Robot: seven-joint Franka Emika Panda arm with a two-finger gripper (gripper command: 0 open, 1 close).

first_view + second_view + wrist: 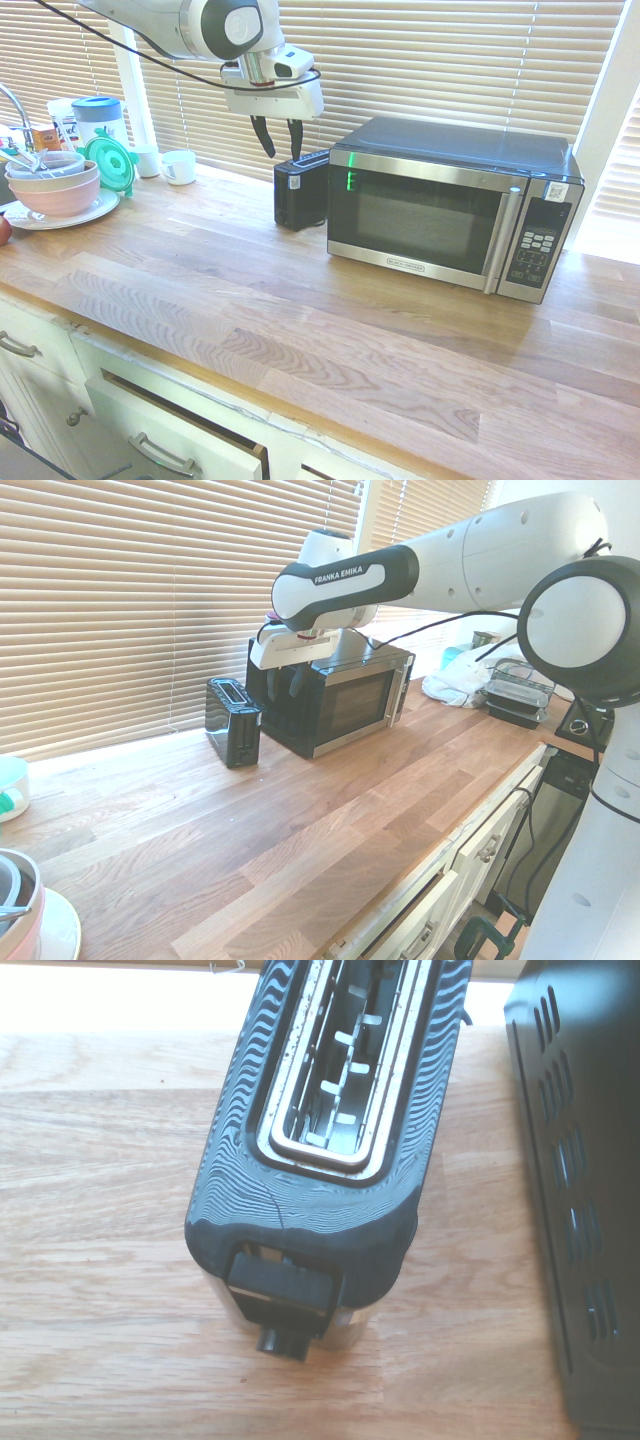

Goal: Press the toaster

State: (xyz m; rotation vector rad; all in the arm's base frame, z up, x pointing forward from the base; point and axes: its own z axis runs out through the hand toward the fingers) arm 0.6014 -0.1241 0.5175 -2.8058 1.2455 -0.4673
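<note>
Cream drawers [185, 425] with curved metal handles stand nearest you in the first exterior view, beneath the wood-grained surface [270, 320]. Further back on it you have the black-and-steel microwave [440, 210], its door and keypad facing you. Just beside its vented side, with a narrow strip of wood between them, stands your glossy black toaster [300, 192], upright, with a small white label on it. The wrist view shows you its long metal-rimmed slot [340, 1070] and, at one end, a black lever [283, 1295]. Your pincer [282, 156] points down near the toaster, released, its two dark fingers parted with nothing between them; you cannot tell whether a tip touches the toaster.

Off to the picture's left, you can see stacked bowls [58, 195] on a white plate [100, 208], with a green lid [109, 163] upright beside them. Two white mugs [179, 168] [147, 161] stand near the lid, by a blue-topped pitcher [101, 118]. Furthest from you, slatted blinds [420, 60] cover the windows.
</note>
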